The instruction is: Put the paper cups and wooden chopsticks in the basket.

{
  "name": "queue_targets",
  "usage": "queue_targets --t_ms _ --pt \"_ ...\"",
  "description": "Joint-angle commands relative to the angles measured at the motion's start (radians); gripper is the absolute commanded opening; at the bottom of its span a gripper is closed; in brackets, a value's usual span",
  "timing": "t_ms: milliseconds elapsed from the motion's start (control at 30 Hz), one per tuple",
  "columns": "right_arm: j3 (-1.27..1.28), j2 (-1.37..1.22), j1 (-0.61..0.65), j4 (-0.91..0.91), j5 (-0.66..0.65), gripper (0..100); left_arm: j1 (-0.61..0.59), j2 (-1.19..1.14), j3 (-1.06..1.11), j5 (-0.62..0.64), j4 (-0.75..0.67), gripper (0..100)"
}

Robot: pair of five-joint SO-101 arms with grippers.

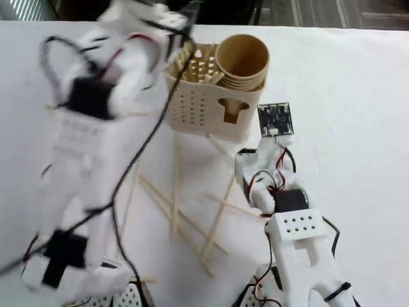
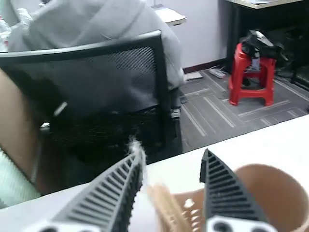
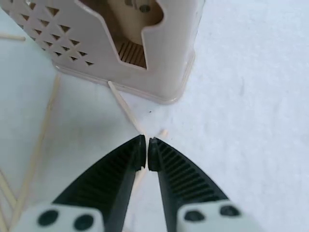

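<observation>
From above, you see the basket [image 1: 198, 109] at the far middle of the desk [image 1: 358, 96]. Stacked cups [image 1: 243, 61] sit in its right side, and loose chopsticks [image 1: 179, 214] lie scattered just near of it. At the left wrist, your left jaws gape wide, holding nothing, above the basket. At the right wrist, your right jaws are closed tip to tip over two chopsticks [image 3: 124, 108] by the basket's corner.

Ahead of the right claw [image 3: 146, 154], a beige perforated plastic basket [image 3: 176, 53] blocked passage; bare white tabletop [image 3: 251, 96] beside the claw lay open, 2 wooden chopsticks [image 3: 123, 105] beneath.
</observation>
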State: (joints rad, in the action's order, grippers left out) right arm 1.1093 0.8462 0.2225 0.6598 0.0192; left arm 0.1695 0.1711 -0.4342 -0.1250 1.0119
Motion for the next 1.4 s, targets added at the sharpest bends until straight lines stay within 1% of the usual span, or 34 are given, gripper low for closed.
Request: queue_targets --t_ms 0,100,267,567,700,800,900,967,1100,1267,1367 --pt "-0.006 0.015 -0.012 -0.013 -0.012 2.8 -0.074 0.165 -0.003 -0.034 0.158 20" --pt "-0.006 0.018 -0.012 -0.007 -0.012 2.8 -0.139 0.242 -0.003 -0.081 0.305 20" --pt "-0.006 0.015 -0.012 -0.005 -0.012 2.8 -0.234 0.315 -0.003 -0.103 0.456 20" --pt "-0.015 0.022 -0.002 0.028 -0.017 2.9 -0.407 0.380 -0.002 -0.103 0.652 20" --pt "-0.046 0.015 -0.001 0.070 -0.098 2.9 -0.476 0.414 0.074 -0.094 0.689 18" --pt "-0.103 0.015 0.021 0.163 -0.121 4.7 -0.522 0.504 0.216 -0.061 0.655 14" --pt "-0.158 0.015 0.077 0.254 -0.155 6.3 -0.541 0.638 0.414 -0.060 0.566 15" --pt "-0.192 0.015 0.128 0.311 -0.186 6.3 -0.541 0.737 0.574 -0.061 0.494 17" --pt "-0.256 0.015 0.217 0.418 -0.227 6.3 -0.541 0.917 0.898 -0.057 0.362 18" --pt "-0.305 0.013 0.369 0.518 -0.269 6.6 -0.544 1.073 1.232 -0.052 0.224 18" --pt "-0.310 0.013 0.467 0.515 -0.267 6.7 -0.549 1.127 1.375 -0.002 0.138 18"
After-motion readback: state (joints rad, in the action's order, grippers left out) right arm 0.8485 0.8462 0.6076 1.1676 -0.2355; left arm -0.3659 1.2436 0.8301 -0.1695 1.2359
